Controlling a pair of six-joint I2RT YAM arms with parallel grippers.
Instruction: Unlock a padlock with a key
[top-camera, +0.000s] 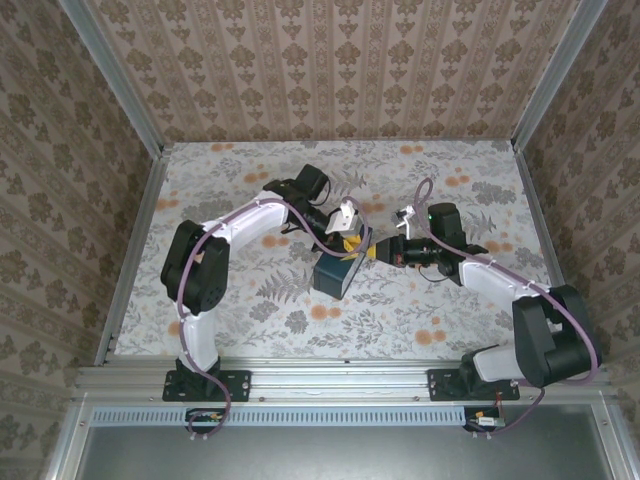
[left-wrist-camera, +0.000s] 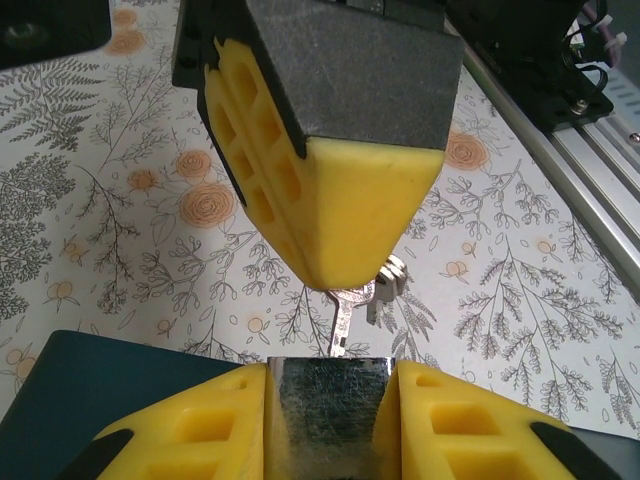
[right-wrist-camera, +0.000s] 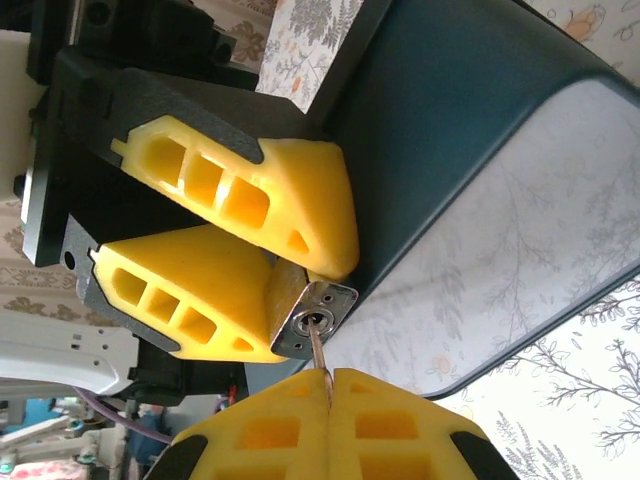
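Left gripper (left-wrist-camera: 325, 395) clamps the brushed-steel rectangular padlock (right-wrist-camera: 338, 303), right gripper (right-wrist-camera: 330, 390) pinches the small silver key (left-wrist-camera: 343, 320), tip at the keyway: keep blade coaxial, seat fully, then turn.

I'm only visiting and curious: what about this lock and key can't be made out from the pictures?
The padlock: its shackle is hidden behind the left hand in the right wrist view, so locked or open cannot be told.
The key: its head is mostly buried in the shut right hand in the left wrist view.
Top view: lock and key too small, under both hands.
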